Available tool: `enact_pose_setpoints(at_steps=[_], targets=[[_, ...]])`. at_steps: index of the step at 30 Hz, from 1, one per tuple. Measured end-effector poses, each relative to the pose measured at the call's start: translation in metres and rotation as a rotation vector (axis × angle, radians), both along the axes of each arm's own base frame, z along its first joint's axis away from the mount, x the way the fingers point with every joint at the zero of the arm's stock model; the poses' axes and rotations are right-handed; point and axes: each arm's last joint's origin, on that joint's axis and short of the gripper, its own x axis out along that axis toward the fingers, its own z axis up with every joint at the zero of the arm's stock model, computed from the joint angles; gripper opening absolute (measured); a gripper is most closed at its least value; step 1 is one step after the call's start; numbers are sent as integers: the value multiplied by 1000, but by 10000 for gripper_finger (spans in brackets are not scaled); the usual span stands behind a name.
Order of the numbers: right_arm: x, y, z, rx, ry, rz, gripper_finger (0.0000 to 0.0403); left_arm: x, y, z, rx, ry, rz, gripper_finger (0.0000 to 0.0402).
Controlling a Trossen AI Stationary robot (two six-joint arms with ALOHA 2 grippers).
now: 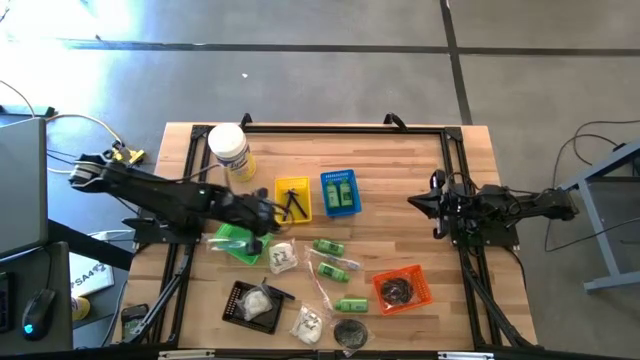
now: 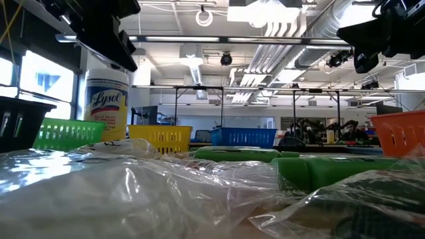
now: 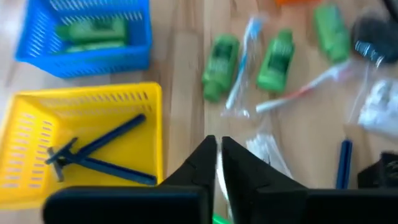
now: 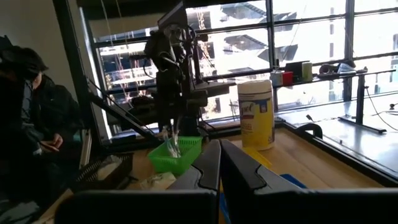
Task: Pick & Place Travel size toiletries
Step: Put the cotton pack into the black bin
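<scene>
Nearest the table's front, past the green basket [image 1: 235,243], a black tray [image 1: 252,302] holds a white-filled pack [image 1: 256,298]. Over the basket, the left gripper [image 3: 217,163] is empty. A long thin clear packet lies in the basket, one end sticking out over the edge. Just beyond the basket stands a yellow basket [image 1: 293,198]. Well to the right of it, the right gripper [image 1: 415,203] has its fingers pressed together, empty.
</scene>
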Motion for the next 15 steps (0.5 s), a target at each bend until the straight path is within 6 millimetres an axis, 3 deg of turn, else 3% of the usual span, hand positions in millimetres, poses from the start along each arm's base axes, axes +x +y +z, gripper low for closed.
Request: enact_pose_setpoints(at_steps=[10, 15], targets=[[0, 1, 0, -24, 1, 22, 2, 57, -13, -2, 125, 316, -198, 177], [0, 2, 0, -31, 0, 69, 2, 80, -19, -9, 163, 377, -364, 212]])
